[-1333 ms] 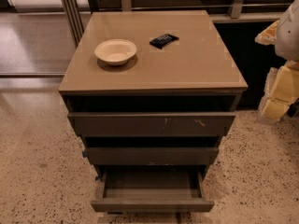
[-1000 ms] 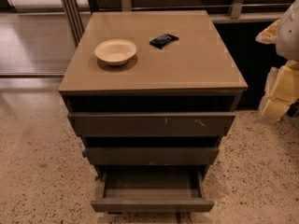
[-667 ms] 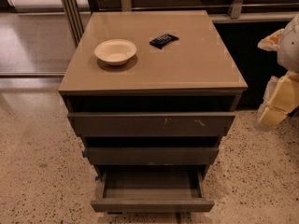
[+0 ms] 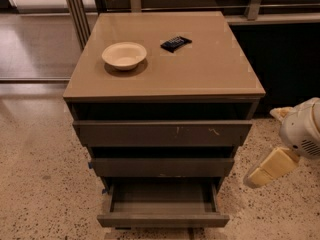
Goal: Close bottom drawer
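Observation:
The bottom drawer (image 4: 163, 219) is the lowest of the three fronts on the tan cabinet (image 4: 165, 79). It is dark grey-brown with no handle and stands pulled out, so its shallow empty tray (image 4: 162, 198) shows. My gripper (image 4: 271, 166), beige below a white wrist (image 4: 304, 132), hangs at the right of the cabinet at about the height of the cabinet top. It is apart from the cabinet and touches no drawer. The top drawer (image 4: 162, 133), with pale scratch marks, is slightly ajar.
A cream bowl (image 4: 124, 55) and a dark packet (image 4: 175, 43) lie on the cabinet top. Metal poles (image 4: 75, 9) stand at the back left and a railing runs behind. Speckled floor (image 4: 45, 184) surrounds the cabinet.
My gripper has moved down to about the height of the cabinet top. The drawers, bowl and packet have not moved.

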